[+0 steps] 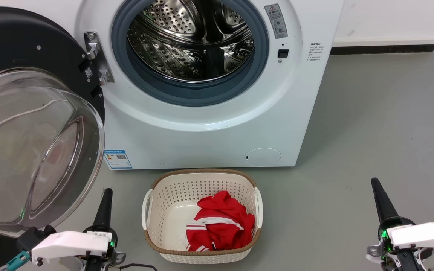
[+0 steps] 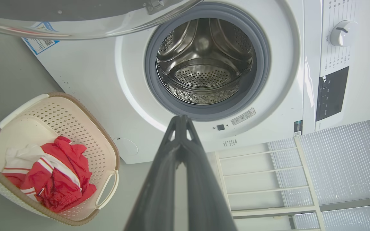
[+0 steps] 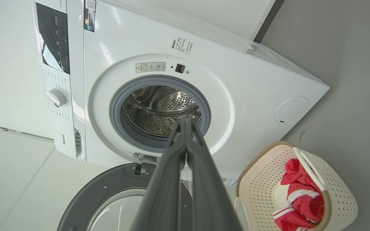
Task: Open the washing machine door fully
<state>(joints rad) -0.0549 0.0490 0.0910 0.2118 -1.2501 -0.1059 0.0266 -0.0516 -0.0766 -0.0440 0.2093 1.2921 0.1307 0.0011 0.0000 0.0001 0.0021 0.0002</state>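
Blue QR-code label (image 1: pixel 117 159) low on white washing machine (image 1: pixel 209 139), door (image 1: pixel 32 143) wide open

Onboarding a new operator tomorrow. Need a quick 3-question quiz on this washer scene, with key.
1. True or false: in the head view, the washing machine door hangs from a hinge at the left of the washing machine and stands open, leaving the drum exposed.
2. What lies in the basket? A) a blue towel B) red-and-white clothing C) nothing
3. What state are the left gripper and the right gripper in?

Key: 1 true; 2 B; 3 both shut, holding nothing.
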